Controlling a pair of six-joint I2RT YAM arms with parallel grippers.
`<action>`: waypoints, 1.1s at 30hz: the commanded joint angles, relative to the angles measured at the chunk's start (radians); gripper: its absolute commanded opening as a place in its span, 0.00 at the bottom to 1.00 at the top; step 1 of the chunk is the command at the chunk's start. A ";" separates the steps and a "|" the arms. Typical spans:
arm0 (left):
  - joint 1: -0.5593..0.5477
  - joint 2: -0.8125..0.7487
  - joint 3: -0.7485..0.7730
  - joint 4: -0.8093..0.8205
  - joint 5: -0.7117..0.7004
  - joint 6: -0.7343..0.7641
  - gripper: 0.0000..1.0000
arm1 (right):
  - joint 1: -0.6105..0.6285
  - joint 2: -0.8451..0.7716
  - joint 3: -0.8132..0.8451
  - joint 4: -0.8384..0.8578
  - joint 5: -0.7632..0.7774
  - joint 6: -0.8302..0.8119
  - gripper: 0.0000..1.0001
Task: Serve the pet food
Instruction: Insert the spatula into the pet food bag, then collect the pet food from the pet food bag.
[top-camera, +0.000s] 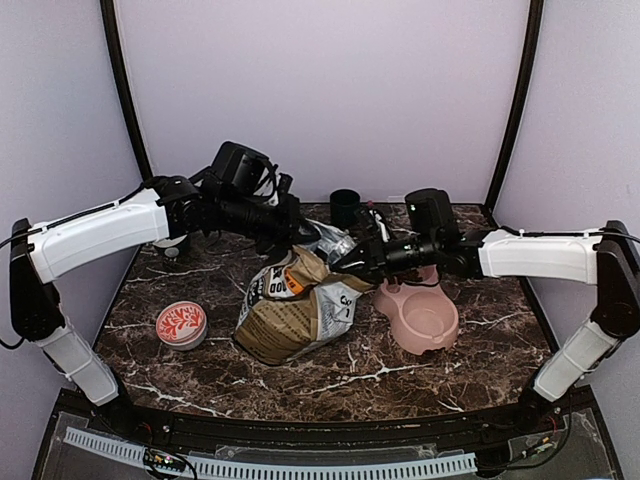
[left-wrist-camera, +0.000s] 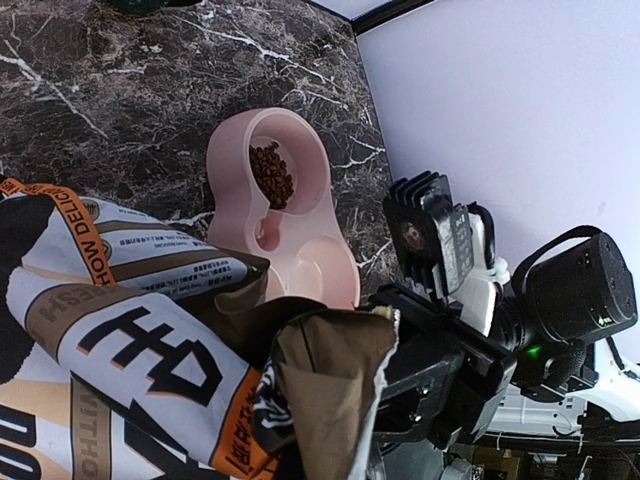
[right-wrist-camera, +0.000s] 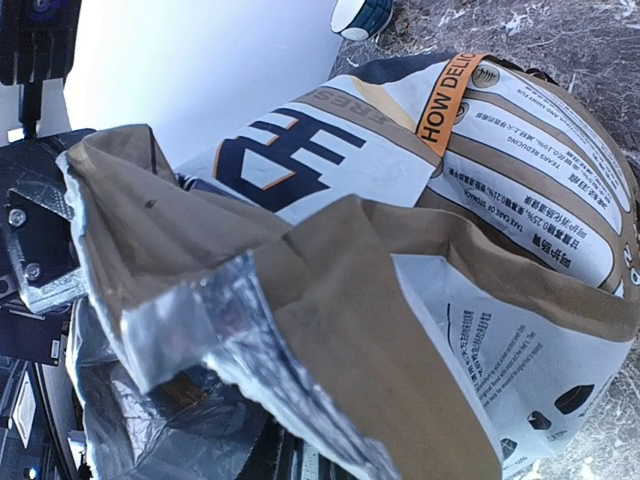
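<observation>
Your left gripper (top-camera: 297, 232) sits just above the centre of the top view, closed right down at the open mouth of the bag (top-camera: 290, 310). Its fingertips are hidden by the paper, but the foil-lined lip meets them there, so it reads as a pinch on the bag's top edge. Your right gripper (top-camera: 352, 263) comes in from the right of that view and meets the same mouth on its other side. In the left wrist view its black jaws show at lower right, nearly together, with the torn brown flap running into them: a narrow grip on the bag. The right wrist view is filled with crumpled paper and silver lining close against the camera.

The bag stands slumped at the centre of the marble table (top-camera: 400, 375), its mouth tilted toward the upper right of the top view.

The pet food (left-wrist-camera: 271, 173) you can see is a small heap of reddish-brown pellets in one compartment of the pink double bowl (left-wrist-camera: 318, 205), at upper centre of the left wrist view. In the top view the bowl lies just right of the bag, and your right arm crosses over its far compartment, hiding the pellets.

A round red-patterned dish (top-camera: 181, 324) lies left of the bag, apart from it. A black cup (top-camera: 345, 207) stands at the back of the table.
</observation>
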 joint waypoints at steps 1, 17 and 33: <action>0.025 -0.026 0.018 -0.108 -0.089 0.075 0.00 | -0.028 -0.038 -0.018 0.010 0.006 0.016 0.00; 0.025 -0.034 0.057 -0.172 -0.122 0.168 0.00 | -0.098 -0.156 -0.065 0.042 0.035 0.089 0.00; 0.025 -0.006 0.093 -0.166 -0.121 0.246 0.00 | -0.170 -0.273 -0.143 0.085 0.016 0.155 0.00</action>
